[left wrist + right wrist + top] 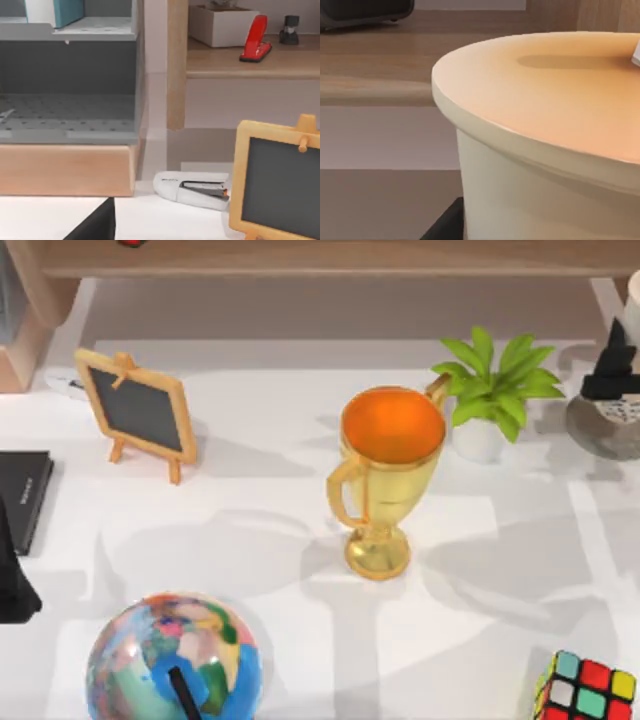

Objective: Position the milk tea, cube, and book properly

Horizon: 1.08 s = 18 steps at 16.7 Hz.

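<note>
The right gripper [612, 365] at two o'clock holds the cream-beige tapered milk tea cup [545, 150] (grip state unclear); the sticker-faced black-framed puzzle cube [585, 692] sits at five o'clock.

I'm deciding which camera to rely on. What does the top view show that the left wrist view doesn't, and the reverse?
Top view alone: the gold trophy, potted plant, globe, puzzle cube at the table's lower right edge, and a flat black book at the left edge.

Left wrist view alone: the teal book in a grey rack.

Both: the small chalkboard easel, a red stapler on a wooden shelf, a white stapler on the table.
</note>
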Tool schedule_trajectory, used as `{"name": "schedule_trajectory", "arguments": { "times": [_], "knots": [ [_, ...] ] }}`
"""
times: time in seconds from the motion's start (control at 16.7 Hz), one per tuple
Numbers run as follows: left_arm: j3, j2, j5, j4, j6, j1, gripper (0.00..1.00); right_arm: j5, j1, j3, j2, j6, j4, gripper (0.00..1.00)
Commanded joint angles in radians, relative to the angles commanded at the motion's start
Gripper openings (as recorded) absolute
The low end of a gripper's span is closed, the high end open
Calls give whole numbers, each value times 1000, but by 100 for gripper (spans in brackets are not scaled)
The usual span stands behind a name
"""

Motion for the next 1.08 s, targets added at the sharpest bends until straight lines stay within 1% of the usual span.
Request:
{"name": "schedule_trajectory", "arguments": {
  "times": [0.54, 0.6, 1.08],
  "knots": [
    [0, 0, 0, 0, 0, 0, 100, 0, 0, 0, 0, 0, 0, 98],
    [0, 0, 0, 0, 0, 0, 100, 0, 0, 0, 0, 0, 0, 100],
    [0, 0, 0, 0, 0, 0, 100, 0, 1, 1, 0, 0, 0, 100]
  ]
}}
